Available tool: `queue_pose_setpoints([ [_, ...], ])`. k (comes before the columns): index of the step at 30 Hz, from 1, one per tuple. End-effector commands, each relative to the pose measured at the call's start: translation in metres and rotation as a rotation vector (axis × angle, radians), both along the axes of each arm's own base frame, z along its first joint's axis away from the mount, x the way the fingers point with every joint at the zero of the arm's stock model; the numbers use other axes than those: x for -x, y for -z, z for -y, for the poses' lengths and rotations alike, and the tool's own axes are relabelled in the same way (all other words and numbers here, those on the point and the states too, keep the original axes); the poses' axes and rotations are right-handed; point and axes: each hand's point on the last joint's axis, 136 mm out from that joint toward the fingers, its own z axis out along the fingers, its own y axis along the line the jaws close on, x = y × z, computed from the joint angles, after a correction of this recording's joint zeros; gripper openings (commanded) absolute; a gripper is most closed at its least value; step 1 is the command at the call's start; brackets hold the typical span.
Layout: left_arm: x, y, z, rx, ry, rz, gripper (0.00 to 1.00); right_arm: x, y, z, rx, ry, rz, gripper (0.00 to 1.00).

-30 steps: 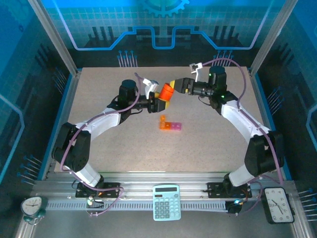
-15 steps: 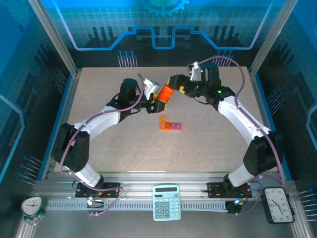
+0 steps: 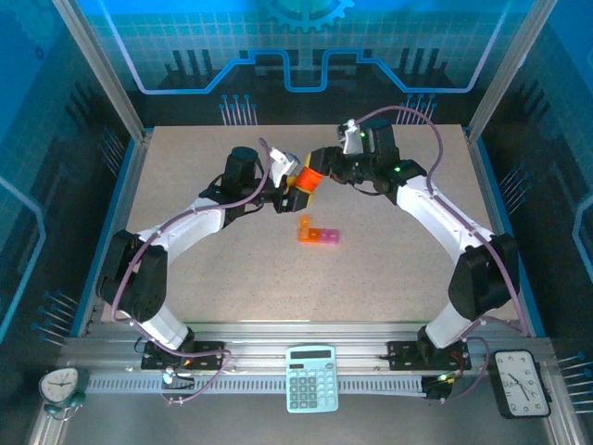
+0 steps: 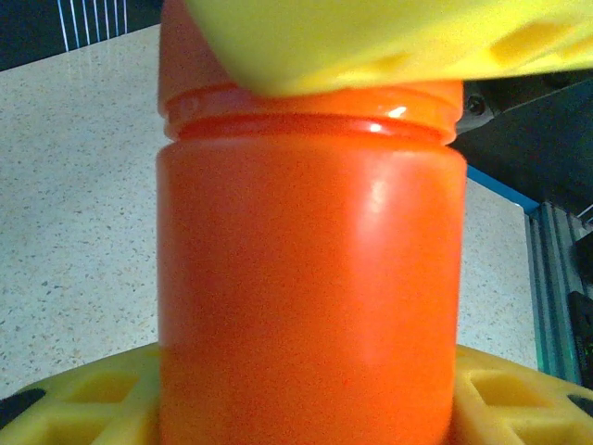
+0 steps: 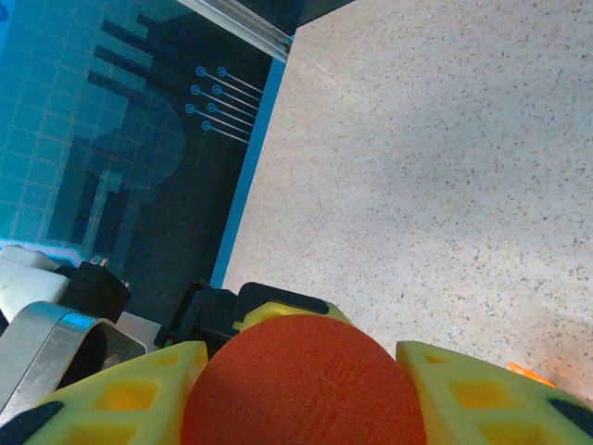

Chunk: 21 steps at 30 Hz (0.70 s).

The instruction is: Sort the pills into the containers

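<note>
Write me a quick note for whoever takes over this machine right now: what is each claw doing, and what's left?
Left gripper: shut on the orange cylindrical plastic bottle.
Right gripper: shut on its orange cap, which is on.
Strip of orange and pink translucent plastic containers lies on the speckled table, between the arms.
Done: bottle gripped at both ends.
Left: uncap it, then sort the pills into the compartments.

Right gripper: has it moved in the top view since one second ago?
Yes. Against the unmoved containers, the right gripper moved left, and sits on the cap of the orange bottle that the left gripper holds.
</note>
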Motion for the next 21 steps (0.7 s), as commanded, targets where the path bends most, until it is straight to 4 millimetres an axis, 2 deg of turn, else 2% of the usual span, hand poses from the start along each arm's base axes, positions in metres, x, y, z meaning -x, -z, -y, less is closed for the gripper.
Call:
queue_pose_setpoints([
  [1, 0.0, -0.031, 0.005, 0.053, 0.026, 0.068, 0.16, 0.001, -0.005, 0.001, -0.006, -0.07, 0.1, 0.42],
  [5, 0.005, -0.051, 0.005, 0.15, 0.076, 0.011, 0.16, 0.009, -0.016, 0.009, -0.068, -0.22, 0.305, 0.44],
  [8, 0.01, -0.061, 0.007, 0.196, 0.115, -0.019, 0.16, 0.013, -0.022, 0.015, -0.133, -0.265, 0.331, 0.47],
  [10, 0.011, -0.062, 0.007, 0.197, 0.116, -0.02, 0.16, 0.015, -0.028, 0.015, -0.159, -0.273, 0.319, 0.58],
  [11, 0.01, -0.061, 0.006, 0.189, 0.108, -0.014, 0.16, 0.016, -0.032, 0.016, -0.162, -0.267, 0.318, 0.67],
  [12, 0.009, -0.059, 0.005, 0.178, 0.101, -0.008, 0.16, 0.016, -0.035, 0.018, -0.159, -0.246, 0.311, 0.75],
  [15, 0.005, -0.053, 0.002, 0.14, 0.07, 0.008, 0.16, 0.014, -0.044, 0.03, -0.154, -0.159, 0.278, 0.85],
  [21, -0.002, -0.042, -0.002, 0.052, 0.003, 0.075, 0.16, 0.001, -0.029, 0.045, -0.161, 0.06, 0.083, 0.86],
])
